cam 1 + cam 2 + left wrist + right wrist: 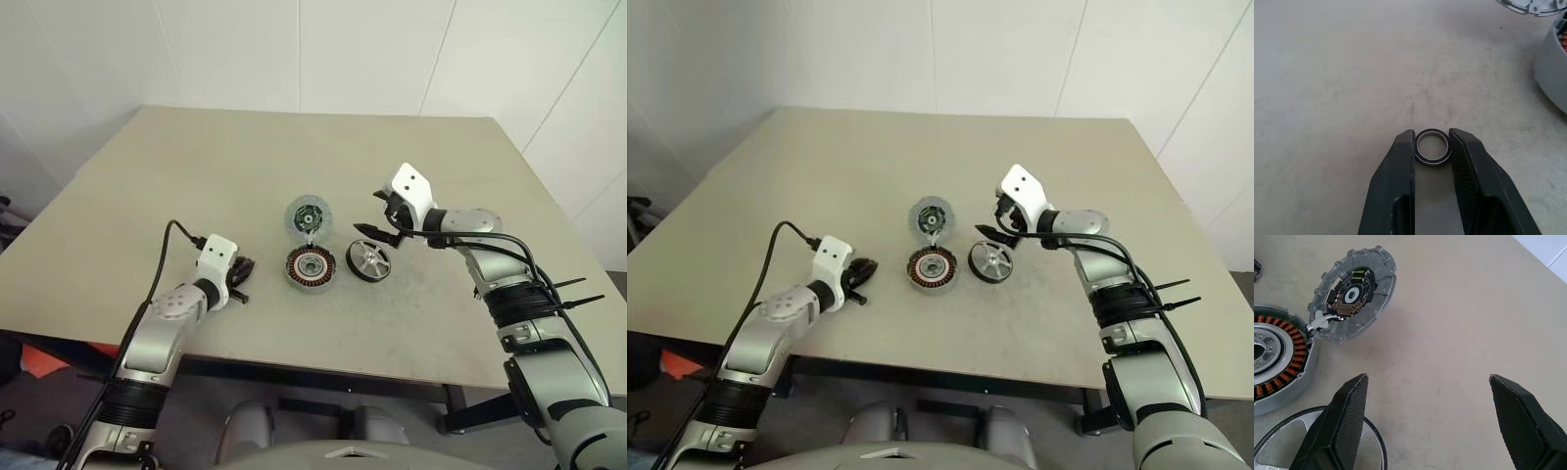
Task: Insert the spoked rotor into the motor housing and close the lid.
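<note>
The spoked rotor (pixel 368 260), a silver disc with a black rim, lies flat on the table just right of the motor housing (pixel 311 268). The housing shows copper windings around a silvery centre. Its lid (pixel 309 216) stands swung open behind it, with the dark circuit face (pixel 1352 293) showing. My right gripper (pixel 372 212) hovers open a little above and behind the rotor, nothing between its fingers (pixel 1347 421). Left of the housing, my left gripper (pixel 1431 132) rests low over the table, shut on a small dark ring (pixel 1432 161).
The beige table (pixel 196 176) stretches bare to the back and to both sides. Its front edge (pixel 323 370) runs close below the parts. A black cable (pixel 167 245) loops up from my left wrist.
</note>
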